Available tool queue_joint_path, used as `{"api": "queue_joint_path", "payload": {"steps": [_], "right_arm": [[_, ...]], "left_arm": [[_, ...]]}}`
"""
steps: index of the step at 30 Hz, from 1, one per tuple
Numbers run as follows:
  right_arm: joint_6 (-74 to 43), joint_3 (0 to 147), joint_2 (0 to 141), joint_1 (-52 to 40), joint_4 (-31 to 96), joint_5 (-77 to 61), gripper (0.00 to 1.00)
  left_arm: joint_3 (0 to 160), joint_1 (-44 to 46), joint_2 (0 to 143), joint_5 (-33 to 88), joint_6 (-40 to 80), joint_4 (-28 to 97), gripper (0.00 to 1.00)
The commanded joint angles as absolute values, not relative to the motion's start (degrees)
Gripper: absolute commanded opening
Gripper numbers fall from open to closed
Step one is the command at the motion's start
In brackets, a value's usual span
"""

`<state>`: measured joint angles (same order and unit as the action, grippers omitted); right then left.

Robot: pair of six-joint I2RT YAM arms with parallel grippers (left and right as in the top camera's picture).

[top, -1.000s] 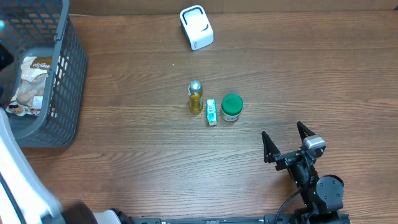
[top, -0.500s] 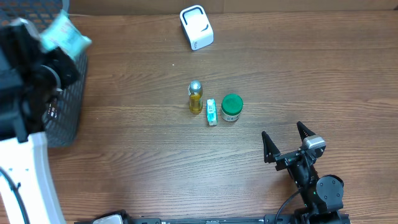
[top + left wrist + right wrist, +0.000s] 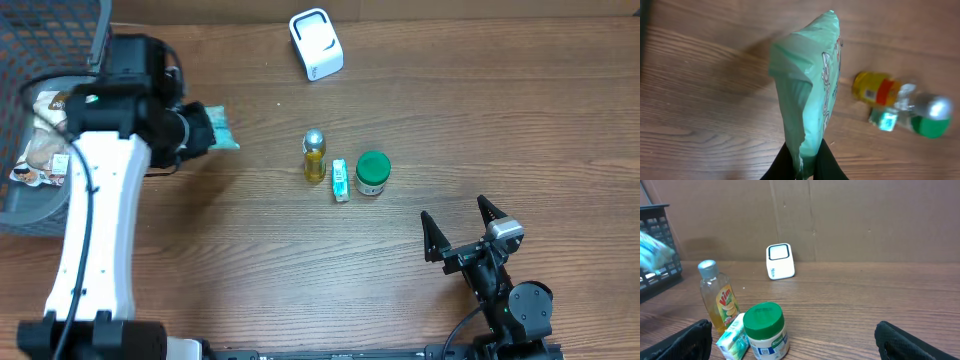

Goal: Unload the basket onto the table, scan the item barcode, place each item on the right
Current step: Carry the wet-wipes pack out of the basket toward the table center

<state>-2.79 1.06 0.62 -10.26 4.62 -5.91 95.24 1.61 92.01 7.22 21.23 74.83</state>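
My left gripper (image 3: 192,131) is shut on the bottom edge of a pale green plastic packet (image 3: 215,128), held above the table just right of the basket. In the left wrist view the packet (image 3: 810,85) stands edge-on out of the black fingers (image 3: 826,162), and no barcode shows on it. The white scanner (image 3: 316,44) stands at the back centre of the table, also in the right wrist view as the white scanner (image 3: 779,261). My right gripper (image 3: 455,212) rests open near the front right, nothing between its fingers.
A yellow bottle (image 3: 314,155), a small teal box (image 3: 341,180) and a green-lidded jar (image 3: 372,172) stand together mid-table. The dark mesh basket (image 3: 45,40) at the left edge holds a snack bag (image 3: 45,125). Cardboard walls off the table's back.
The left arm has swung from over the basket rightwards, carrying the green packet out over the table. The right arm has not moved.
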Motion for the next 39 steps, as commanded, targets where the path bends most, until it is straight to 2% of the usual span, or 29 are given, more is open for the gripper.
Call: {"api": "queue_joint_path", "payload": {"steps": [1,14,28,36,39], "right_arm": [[-2.52,0.47,0.16,-10.55,4.38,-5.52,1.0],[-2.5,0.47,0.16,-10.55,4.38,-5.52,1.0],[-2.52,0.47,0.16,-10.55,4.38,-5.52,1.0],[-2.52,0.47,0.16,-10.55,4.38,-5.52,1.0],[-2.5,0.47,0.16,-10.55,4.38,-5.52,1.0]], "left_arm": [[93.45,3.68,94.59,5.56,20.67,74.13,0.04],[81.76,10.79,98.3,4.91,23.49,66.11,0.04],[72.01,17.91,98.37,-6.59,27.46,56.84,0.04],[71.05,20.36,98.37,-7.44,27.22,54.98,0.04],[72.25,20.38,98.35,-7.55,23.62,55.51,0.04]]}}
